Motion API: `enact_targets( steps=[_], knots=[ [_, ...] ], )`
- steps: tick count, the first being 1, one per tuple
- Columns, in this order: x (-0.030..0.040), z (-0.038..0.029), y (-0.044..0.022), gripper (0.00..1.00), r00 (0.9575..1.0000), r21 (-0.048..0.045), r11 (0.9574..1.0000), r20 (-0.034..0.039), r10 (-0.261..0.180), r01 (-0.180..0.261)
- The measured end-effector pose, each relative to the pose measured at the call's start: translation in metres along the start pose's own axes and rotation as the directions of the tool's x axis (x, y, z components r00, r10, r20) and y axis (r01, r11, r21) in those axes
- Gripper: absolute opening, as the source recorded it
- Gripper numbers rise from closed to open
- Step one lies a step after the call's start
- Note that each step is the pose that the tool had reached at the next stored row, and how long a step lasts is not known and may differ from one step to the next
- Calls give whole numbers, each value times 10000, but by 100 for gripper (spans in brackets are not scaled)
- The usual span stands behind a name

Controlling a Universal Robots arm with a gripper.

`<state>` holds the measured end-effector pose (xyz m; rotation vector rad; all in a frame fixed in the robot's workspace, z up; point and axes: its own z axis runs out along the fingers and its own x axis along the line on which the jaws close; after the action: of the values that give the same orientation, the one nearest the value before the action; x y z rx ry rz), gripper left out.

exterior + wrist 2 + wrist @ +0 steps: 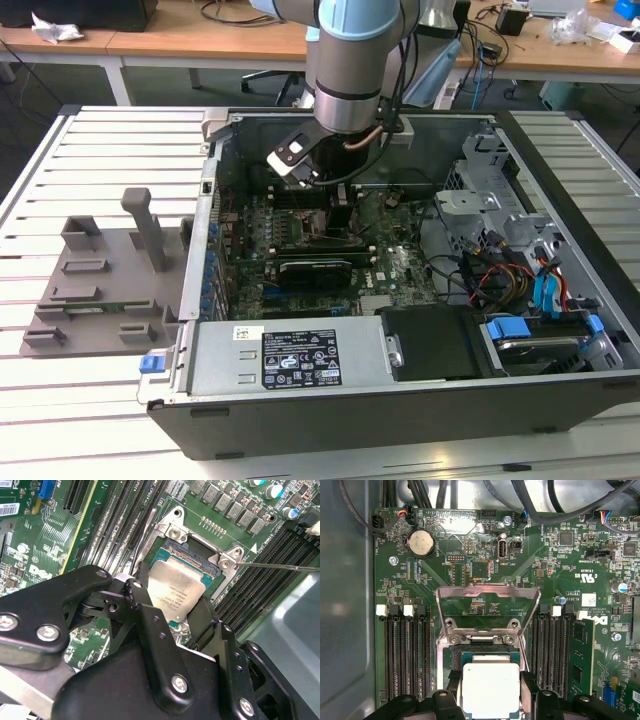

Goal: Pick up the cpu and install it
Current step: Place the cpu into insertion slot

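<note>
Metal first: the cpu [491, 690] is a flat square with a matt silvery-grey lid and a teal-green rim. I have it pinched in the gripper [491, 682], whose two black fingers [529, 685] are closed in on opposite edges, no wider than the chip itself. In both wrist views it sits right over the socket [490, 655], whose dark recess shows past one edge of it; I cannot tell whether it is fully seated. The shiny steel load plate [487, 607] stands flipped up just beyond the socket, and a thin wire lever [280, 566] runs off to one side. Ribbed black memory slots [407, 655] flank the socket closely. In the exterior view the arm reaches down into the open computer case [400, 420], with its sheet-metal walls well apart from the wrist.
</note>
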<state>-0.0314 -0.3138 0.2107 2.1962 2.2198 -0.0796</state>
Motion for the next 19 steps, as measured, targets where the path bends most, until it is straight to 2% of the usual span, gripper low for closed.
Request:
enact_targets(
  steps=[8,12,19],
  knots=[
    [7,25,0,55,10000,0,10000,3,1,-1],
    [58,26,0,55,9999,-4,9999,106,-131,131],
    [62,78,-17,55,9998,-7,9998,107,-174,174]
  ],
)
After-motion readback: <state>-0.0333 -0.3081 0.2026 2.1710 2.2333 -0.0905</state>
